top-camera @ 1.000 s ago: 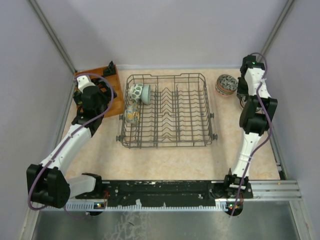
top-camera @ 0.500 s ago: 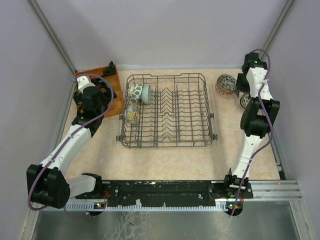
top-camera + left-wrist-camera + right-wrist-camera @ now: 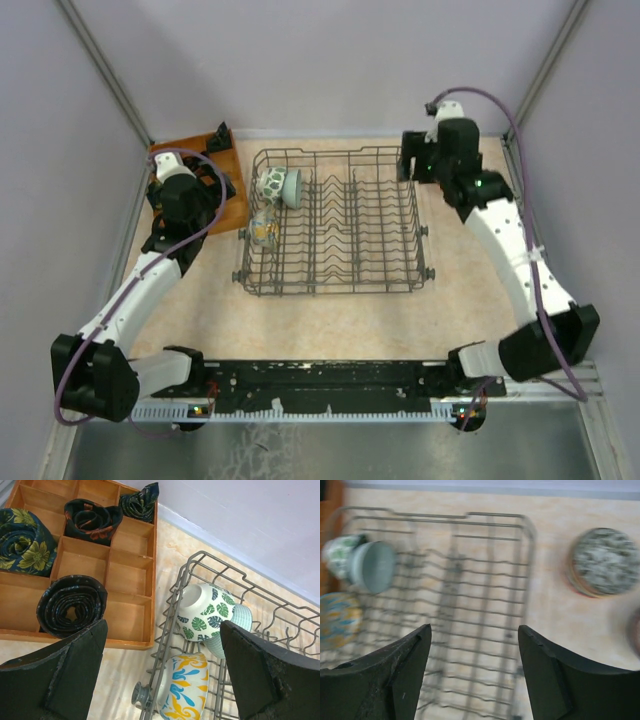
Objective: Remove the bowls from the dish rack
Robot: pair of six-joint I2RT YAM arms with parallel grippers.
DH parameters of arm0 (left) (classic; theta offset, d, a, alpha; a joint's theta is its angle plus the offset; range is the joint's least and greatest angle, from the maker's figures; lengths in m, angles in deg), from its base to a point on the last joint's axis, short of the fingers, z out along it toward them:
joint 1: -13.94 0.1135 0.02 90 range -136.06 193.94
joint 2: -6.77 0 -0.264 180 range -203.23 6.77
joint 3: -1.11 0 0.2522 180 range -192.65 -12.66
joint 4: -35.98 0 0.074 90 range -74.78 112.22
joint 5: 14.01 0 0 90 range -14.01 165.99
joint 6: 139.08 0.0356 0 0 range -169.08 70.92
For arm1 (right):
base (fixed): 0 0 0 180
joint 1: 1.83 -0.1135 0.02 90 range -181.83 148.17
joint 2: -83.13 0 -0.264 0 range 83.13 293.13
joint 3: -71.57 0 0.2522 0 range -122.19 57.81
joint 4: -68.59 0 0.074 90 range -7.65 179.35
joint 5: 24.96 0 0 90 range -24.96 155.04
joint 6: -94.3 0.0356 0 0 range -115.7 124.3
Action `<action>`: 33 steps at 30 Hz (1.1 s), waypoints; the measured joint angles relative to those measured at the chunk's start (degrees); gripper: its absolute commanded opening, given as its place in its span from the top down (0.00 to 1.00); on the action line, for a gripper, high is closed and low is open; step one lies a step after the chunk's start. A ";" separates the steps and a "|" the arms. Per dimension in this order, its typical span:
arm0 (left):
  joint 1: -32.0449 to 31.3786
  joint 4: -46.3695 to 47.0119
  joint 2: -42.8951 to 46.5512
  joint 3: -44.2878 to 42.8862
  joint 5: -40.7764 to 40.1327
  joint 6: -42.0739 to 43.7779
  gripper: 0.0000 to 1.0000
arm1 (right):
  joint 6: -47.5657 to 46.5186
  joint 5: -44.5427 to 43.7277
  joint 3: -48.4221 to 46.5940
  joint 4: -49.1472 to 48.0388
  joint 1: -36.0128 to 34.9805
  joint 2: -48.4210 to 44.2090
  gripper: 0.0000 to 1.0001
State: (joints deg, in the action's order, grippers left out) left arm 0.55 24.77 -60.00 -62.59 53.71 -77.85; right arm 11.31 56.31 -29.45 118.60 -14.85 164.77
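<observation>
The dark wire dish rack stands mid-table. At its left end a green-leaf bowl lies on its side with a pale teal bowl nested against it. A yellow-and-blue bowl leans on the rack's left wall below them. My left gripper hovers open over the tray left of the rack, empty. My right gripper is open and empty above the rack's far right part. A speckled bowl sits upright on a stack on the table right of the rack.
An orange-brown compartment tray with rolled dark cloths lies left of the rack, partly under my left arm. Grey walls close in the table on three sides. In the top view my right arm covers the table right of the rack.
My right arm swung from the far right of the table to the rack's far right corner, its jaws opening on the way. The left arm barely moved.
</observation>
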 measured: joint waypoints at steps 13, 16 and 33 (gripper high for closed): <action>-0.02 -0.17 3.08 2.64 1.53 -0.17 0.01 | 12.87 18.88 15.54 -27.54 -22.97 8.00 0.33; -0.02 -0.17 4.26 3.30 1.27 -0.13 0.01 | 13.75 19.45 14.56 -29.24 -27.23 11.91 0.34; -0.02 -0.02 5.05 5.25 0.61 0.07 0.01 | 17.46 20.70 6.32 -37.42 -33.33 27.76 0.41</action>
State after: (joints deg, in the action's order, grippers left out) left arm 0.53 24.75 -54.95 -57.34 54.32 -77.79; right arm 28.77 77.01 -23.14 81.18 -48.18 192.53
